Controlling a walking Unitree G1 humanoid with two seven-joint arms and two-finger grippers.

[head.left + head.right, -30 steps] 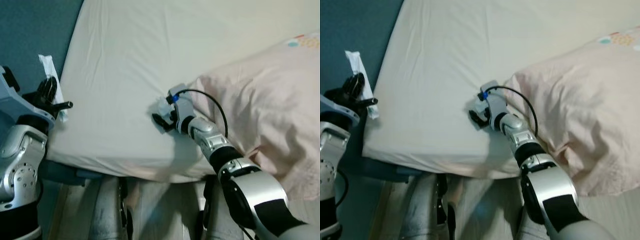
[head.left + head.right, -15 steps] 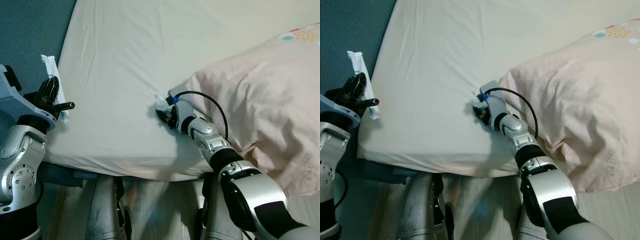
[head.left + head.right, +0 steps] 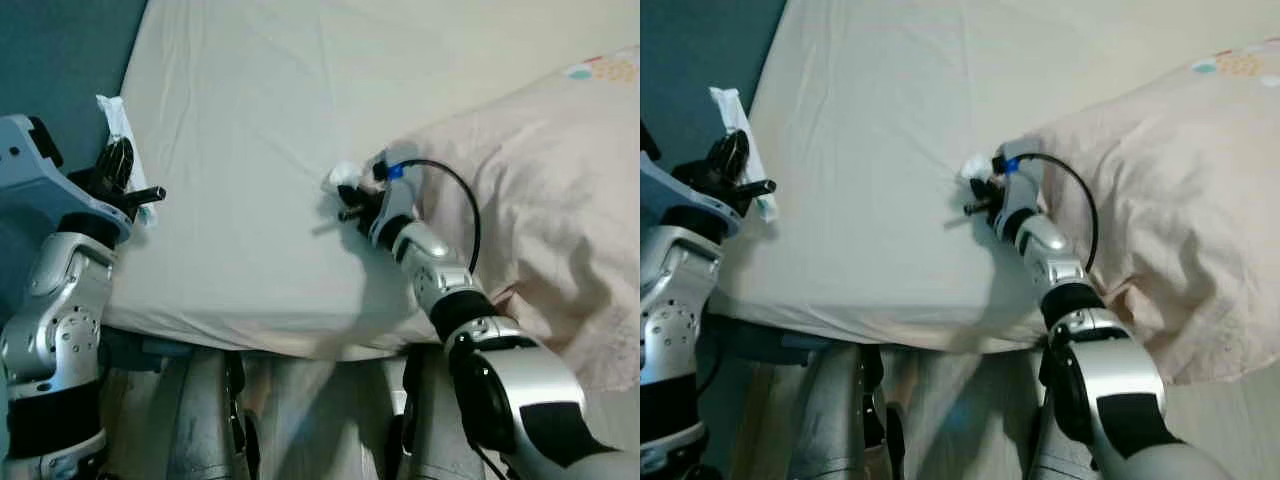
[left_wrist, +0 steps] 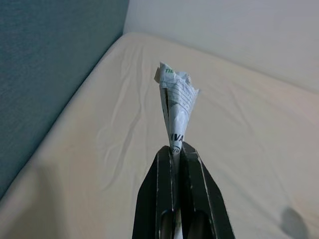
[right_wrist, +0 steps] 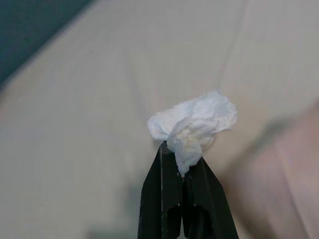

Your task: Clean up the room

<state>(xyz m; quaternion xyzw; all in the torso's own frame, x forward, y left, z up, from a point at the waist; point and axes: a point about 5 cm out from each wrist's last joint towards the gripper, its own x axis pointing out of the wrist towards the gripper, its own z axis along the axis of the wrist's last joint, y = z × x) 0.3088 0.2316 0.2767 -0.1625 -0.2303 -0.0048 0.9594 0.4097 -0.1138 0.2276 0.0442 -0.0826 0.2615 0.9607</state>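
Writing on the wrapper (image 4: 177, 102): in the left wrist view, green letters at the top, maybe "TIE", not sure; lower down larger dark letters "VA" just above the fingertips; small dark lines of print between, too small to read. Wrapper is white, crumpled, long and thin, standing up out of the left gripper (image 4: 177, 152), fingers clenched on its middle. In the left eye view, same wrapper (image 3: 118, 128) at upper left of frame, over the edge of the bed (image 3: 240, 120), w/ blue wall (image 3: 50, 60) behind; left gripper (image 3: 125, 180) at left-centre of frame.

No writing seen on the tissue (image 5: 197, 124): a white crumpled ball, pinched at its lower part by the right gripper (image 5: 182, 159), fingers closed tight on it. In the right eye view, tissue (image 3: 977, 167) near centre of frame, lifted a bit above the sheet, shadow under it; right gripper (image 3: 985, 190) just beside the corner of the pink pillow (image 3: 1170, 200). Black cable (image 3: 1065, 185) loops from the wrist over the pillow edge.

Pillow fills right side of frame; coloured dots pattern (image 3: 605, 70) at upper right, no text readable. No containers in view. Robot legs (image 3: 210, 420) at bottom of frame, wooden floor (image 3: 330, 410) between.
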